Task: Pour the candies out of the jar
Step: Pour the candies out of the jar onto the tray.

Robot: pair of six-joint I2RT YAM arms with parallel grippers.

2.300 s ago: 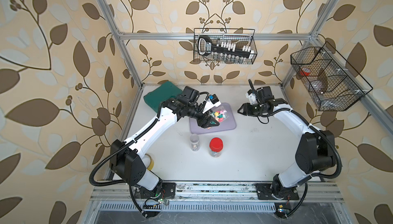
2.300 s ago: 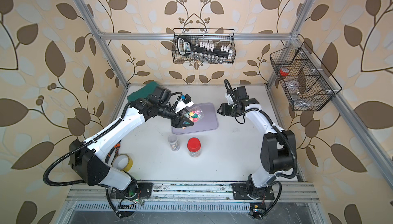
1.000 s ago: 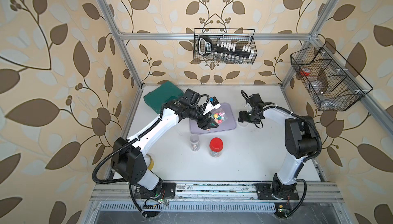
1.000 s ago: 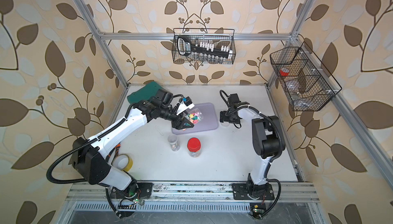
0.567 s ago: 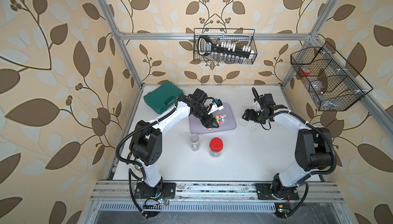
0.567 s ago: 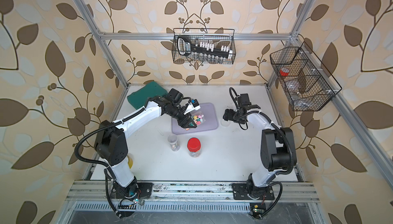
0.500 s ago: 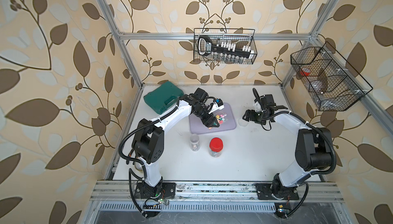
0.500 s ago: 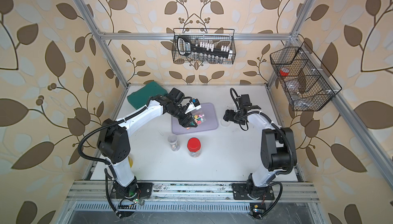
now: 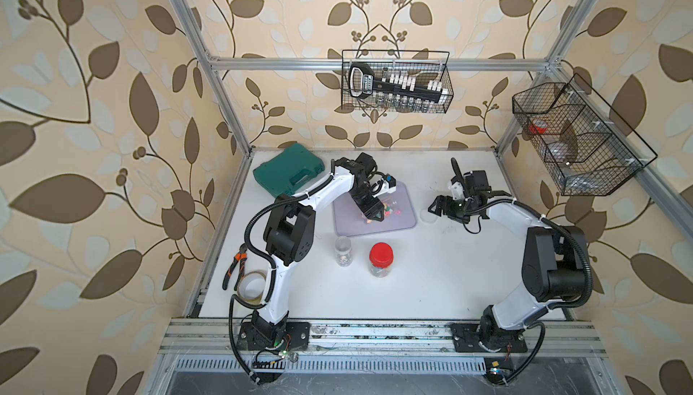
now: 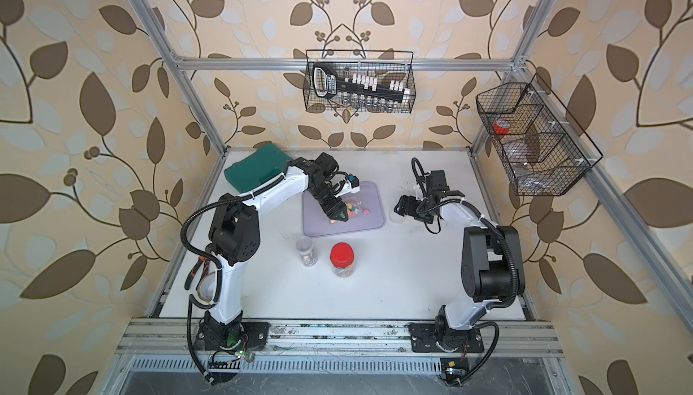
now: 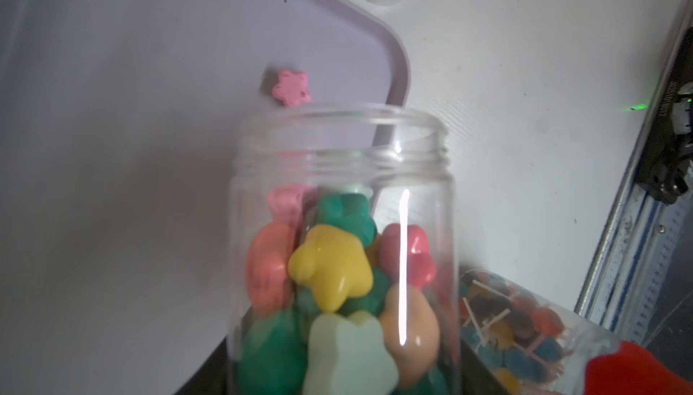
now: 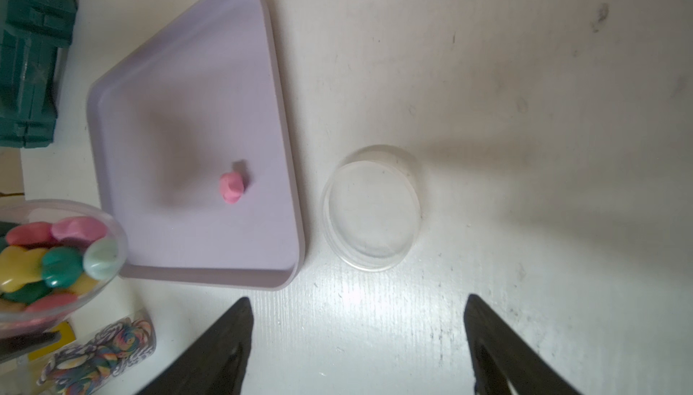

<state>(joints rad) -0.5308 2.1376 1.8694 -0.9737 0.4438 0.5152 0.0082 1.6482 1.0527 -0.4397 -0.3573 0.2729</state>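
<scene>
**Top views.** The left gripper (image 9: 371,211) is clamped on a clear jar (image 9: 387,204) and holds it tilted above the lilac tray (image 9: 399,226); the same grip shows in both top views (image 10: 337,214). The candies (image 10: 352,207) appear as coloured specks inside the jar. The right gripper (image 9: 437,206) has its fingers spread wide and holds nothing. It sits close above a clear lid (image 9: 426,217) that lies on the table (image 9: 431,280) just beside the tray. A red-capped jar (image 9: 380,260) and an uncapped jar (image 9: 343,250) stand upright nearer the front, apart from the tray.

**Left wrist view.** The jar (image 11: 341,164) is uncapped. Flower-shaped candies (image 11: 330,269) in yellow, green, pink and peach fill its lower part. One pink candy (image 11: 291,87) lies on the tray (image 11: 150,74) beyond the jar's rim. The fingers are visible here at the bottom edge, on both sides of the jar.

**Right wrist view.** The right gripper (image 12: 356,299) has both fingers well apart, with nothing between them and the lid (image 12: 371,209) ahead of them. The pink candy (image 12: 232,186) lies alone on the tray floor. The jar mouth (image 12: 112,232) hangs by the tray's corner.
</scene>
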